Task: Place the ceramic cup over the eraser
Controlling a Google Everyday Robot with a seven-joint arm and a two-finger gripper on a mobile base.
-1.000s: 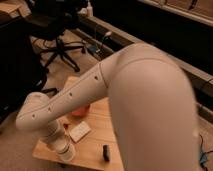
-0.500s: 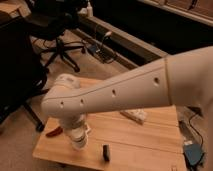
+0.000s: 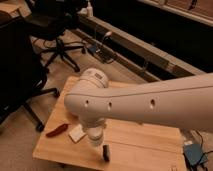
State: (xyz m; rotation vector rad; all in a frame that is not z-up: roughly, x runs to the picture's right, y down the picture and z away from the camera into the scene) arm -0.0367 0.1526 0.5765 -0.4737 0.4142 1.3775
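Note:
The off-white ceramic cup (image 3: 95, 141) hangs just under the end of my white arm, above the wooden table (image 3: 145, 150). My gripper (image 3: 95, 134) sits under the bulky wrist, shut on the cup and largely hidden by the wrist. The small black eraser (image 3: 106, 152) lies on the table just right of and below the cup, close to the front edge. The cup is beside the eraser, not over it.
A flat white block (image 3: 76, 133) lies just left of the cup, and a red chilli-shaped thing (image 3: 56, 130) lies further left. My arm covers the middle and right of the table. A black office chair (image 3: 55, 35) stands behind. A blue object (image 3: 192, 152) lies on the floor at right.
The cup has travelled with the gripper to the right, from the table's left part to just beside the eraser. The arm has swung so that it now lies across the table.

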